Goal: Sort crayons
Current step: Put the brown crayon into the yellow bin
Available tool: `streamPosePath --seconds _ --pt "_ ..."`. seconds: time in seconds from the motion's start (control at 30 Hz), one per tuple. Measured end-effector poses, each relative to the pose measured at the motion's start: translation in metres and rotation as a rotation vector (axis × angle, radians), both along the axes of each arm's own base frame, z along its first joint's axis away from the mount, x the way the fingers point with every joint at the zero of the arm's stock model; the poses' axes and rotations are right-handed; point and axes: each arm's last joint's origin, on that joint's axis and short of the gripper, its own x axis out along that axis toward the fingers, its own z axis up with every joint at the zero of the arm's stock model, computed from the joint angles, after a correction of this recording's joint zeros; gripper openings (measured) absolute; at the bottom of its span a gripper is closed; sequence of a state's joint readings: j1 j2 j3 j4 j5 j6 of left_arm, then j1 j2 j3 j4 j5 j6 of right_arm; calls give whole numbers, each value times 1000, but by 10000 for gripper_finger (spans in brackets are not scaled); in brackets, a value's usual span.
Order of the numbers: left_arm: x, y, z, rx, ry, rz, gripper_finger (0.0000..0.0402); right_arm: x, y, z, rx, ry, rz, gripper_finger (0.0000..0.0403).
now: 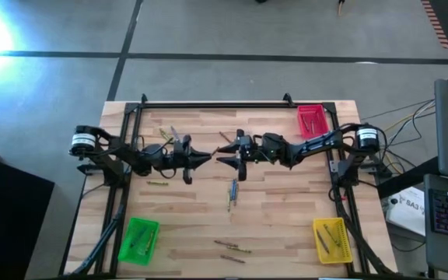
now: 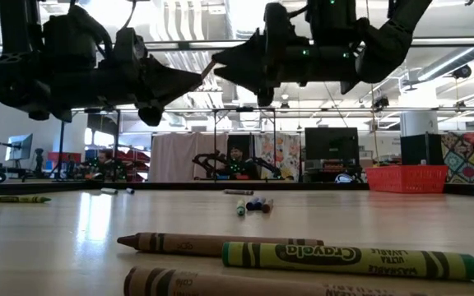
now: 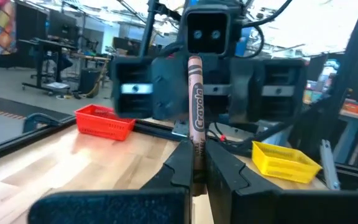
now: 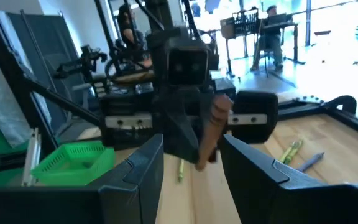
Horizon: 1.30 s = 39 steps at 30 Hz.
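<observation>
Both arms meet in the air over the table's middle. My left gripper (image 1: 205, 158) is shut on a brown crayon (image 3: 196, 106). My right gripper (image 1: 222, 160) faces it, open; its two fingers (image 4: 143, 168) stand on either side of the brown crayon (image 4: 212, 127) without touching it. Other crayons lie flat on the table: blue ones (image 1: 232, 193) at the middle, a yellowish one (image 1: 158, 183) at the left, brown ones (image 1: 232, 249) near the front edge, and a few (image 1: 167, 134) at the far left. My left gripper pinches the brown crayon by one end (image 3: 197, 163) between its two fingers. The fingers lie about level, coming from the table's left. The rest of the crayon juts out past the fingertips toward the right gripper, slanting upward, clear of the table.
A red tray (image 1: 310, 118) stands at the far right, a green tray (image 1: 138, 239) at the near left and a yellow tray (image 1: 331, 239) at the near right, each holding crayons. A black frame (image 1: 208, 103) runs along the table's far edge and sides. A person (image 2: 237, 158) shows beyond the table.
</observation>
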<state>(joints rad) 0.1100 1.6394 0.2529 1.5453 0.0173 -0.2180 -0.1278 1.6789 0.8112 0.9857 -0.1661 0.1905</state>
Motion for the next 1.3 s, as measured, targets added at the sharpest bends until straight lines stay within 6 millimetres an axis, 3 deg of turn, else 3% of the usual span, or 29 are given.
streamPosePath --seconds 0.23,0.53,0.73,1.0,1.3 --pt "3 -3 0 36 16 -53 1 9 1 -4 0 7 5 144" --pt "3 -3 -2 31 29 -55 1 8 1 -2 -13 2 24 25" --pt "3 -2 -4 19 55 -41 9 8 2 -5 -16 27 29 18" --pt "4 0 -11 -16 122 33 77 0 -2 -12 -6 251 -37 15" --pt "3 4 -21 -31 227 160 148 -33 0 11 7 487 -102 14"
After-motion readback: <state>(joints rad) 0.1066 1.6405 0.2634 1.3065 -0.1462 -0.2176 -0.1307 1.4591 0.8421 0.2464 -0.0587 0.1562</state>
